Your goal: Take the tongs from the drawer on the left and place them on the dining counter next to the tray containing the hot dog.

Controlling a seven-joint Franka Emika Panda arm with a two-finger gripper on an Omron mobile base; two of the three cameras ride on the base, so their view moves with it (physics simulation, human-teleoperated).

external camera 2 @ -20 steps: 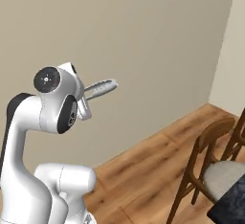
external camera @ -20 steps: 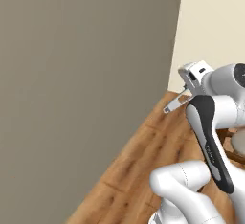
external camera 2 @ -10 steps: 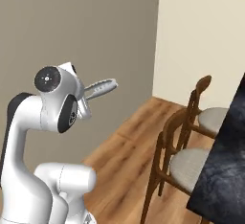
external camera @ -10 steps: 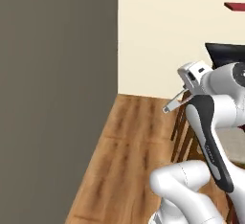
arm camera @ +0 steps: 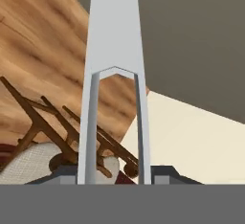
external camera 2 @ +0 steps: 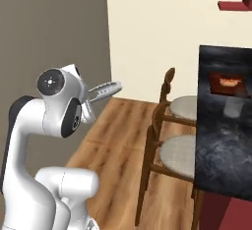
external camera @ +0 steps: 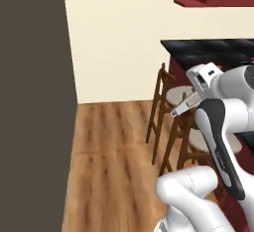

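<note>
My gripper [external camera 2: 91, 95] is shut on the slim silver-grey tongs [external camera 2: 106, 88], which stick out forward from the hand, held up in the air. From the left base camera the tongs [external camera: 180, 109] point left and slightly down from the gripper [external camera: 192, 100]. In the hand view the tongs [arm camera: 115, 41] run up the middle from the gripper [arm camera: 115, 176], their joined end far from the hand. The black marbled dining counter [external camera 2: 224, 145] lies to the right, also seen as a dark slab [external camera: 208, 50]. On it sits the brown tray [external camera 2: 214, 88] holding the hot dog [external camera 2: 228, 81]. The drawer is out of view.
Wooden stools with pale round seats [external camera 2: 178, 151] [external camera: 171, 102] stand along the counter's near side, between me and the slab. A dark grey wall [external camera: 30, 102] fills the left. Wooden floor [external camera: 114, 151] lies open ahead. A red shelf [external camera: 213, 0] hangs above the counter.
The whole picture has swung as the base turned: the grey wall slid left and the counter, stools and tray came into view. The arm's pose and its grip on the tongs are unchanged.
</note>
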